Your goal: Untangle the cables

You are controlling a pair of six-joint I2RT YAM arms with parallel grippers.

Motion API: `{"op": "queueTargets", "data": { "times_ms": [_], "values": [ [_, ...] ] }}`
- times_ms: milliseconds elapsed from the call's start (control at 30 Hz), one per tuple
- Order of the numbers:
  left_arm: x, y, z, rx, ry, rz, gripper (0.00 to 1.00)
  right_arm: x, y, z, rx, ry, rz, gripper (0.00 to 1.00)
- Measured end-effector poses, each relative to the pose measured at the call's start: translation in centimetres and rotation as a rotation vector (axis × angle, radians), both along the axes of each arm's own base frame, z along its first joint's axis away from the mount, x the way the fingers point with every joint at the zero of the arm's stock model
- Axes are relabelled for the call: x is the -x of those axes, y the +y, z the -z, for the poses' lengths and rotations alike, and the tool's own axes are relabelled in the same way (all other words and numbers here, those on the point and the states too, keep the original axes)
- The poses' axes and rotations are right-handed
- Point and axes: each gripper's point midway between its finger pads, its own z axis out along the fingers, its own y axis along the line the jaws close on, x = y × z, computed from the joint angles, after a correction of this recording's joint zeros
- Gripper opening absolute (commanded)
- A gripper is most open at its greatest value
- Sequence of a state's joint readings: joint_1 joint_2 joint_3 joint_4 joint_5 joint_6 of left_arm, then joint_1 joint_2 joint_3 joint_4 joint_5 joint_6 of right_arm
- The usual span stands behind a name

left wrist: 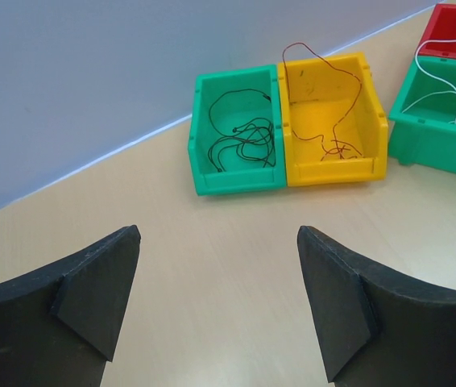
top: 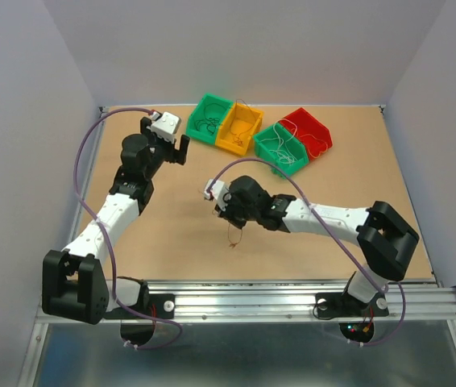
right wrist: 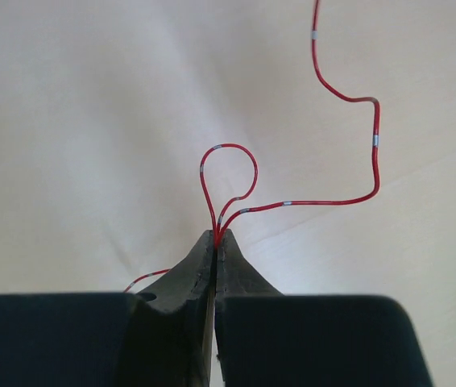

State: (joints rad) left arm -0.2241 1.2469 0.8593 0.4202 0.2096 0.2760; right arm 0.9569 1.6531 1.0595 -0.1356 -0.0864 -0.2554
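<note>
Right fingers pinch one red cable, maybe the last; left fingers spread wide. Other cables lie sorted in bins.

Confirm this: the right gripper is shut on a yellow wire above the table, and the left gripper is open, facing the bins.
One thing is wrong: the wire in the right gripper is red, not yellow. The right wrist view shows it looping out of the closed jaws. The rest stands: the left gripper is open, facing the bins.
</note>
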Motion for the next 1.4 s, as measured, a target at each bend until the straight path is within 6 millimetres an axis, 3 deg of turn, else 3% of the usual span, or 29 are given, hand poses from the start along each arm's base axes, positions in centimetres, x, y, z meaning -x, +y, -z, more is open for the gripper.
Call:
{"op": "queueTargets", "data": {
  "times_ms": [233, 333, 400, 533, 800, 967, 1167, 1300, 1400],
  "values": [
    [-0.5, 1.5, -0.5, 0.036, -0.007, -0.043, 0.90, -6.6, 0.1, -5.0, -0.171, -0.123, 0.247, 0.00],
    [-0.6, 2.0, -0.7, 0.052, -0.013, -0.058, 0.90, -12.7, -0.3, -8.6, -0.276, -0.176, 0.394, 0.01],
    [-0.7, 2.2, -0.8, 0.059, -0.019, -0.066, 0.90, -15.3, -0.7, -9.9, -0.318, -0.197, 0.458, 0.00],
    [-0.4, 2.7, -0.8, 0.066, -0.030, -0.085, 0.91, -23.8, -1.4, -13.1, -0.449, -0.270, 0.643, 0.01],
    [-0.4, 3.0, -1.3, 0.082, -0.046, -0.099, 0.91, -34.0, -5.2, -10.0, -0.463, -0.343, 0.907, 0.01],
    [-0.4, 3.1, -1.5, 0.085, -0.053, -0.103, 0.91, -37.5, -7.1, -7.9, -0.467, -0.419, 0.998, 0.01],
    [-0.5, 3.1, -1.6, 0.086, -0.055, -0.102, 0.91, -39.4, -7.6, -6.3, -0.432, -0.510, 1.026, 0.02],
    [-0.5, 3.1, -1.6, 0.086, -0.055, -0.101, 0.91, -39.6, -7.6, -6.3, -0.405, -0.541, 0.999, 0.23],
    [-0.5, 3.1, -1.5, 0.086, -0.054, -0.101, 0.91, -39.7, -7.4, -6.6, -0.405, -0.551, 0.983, 0.25]
  ]
}}
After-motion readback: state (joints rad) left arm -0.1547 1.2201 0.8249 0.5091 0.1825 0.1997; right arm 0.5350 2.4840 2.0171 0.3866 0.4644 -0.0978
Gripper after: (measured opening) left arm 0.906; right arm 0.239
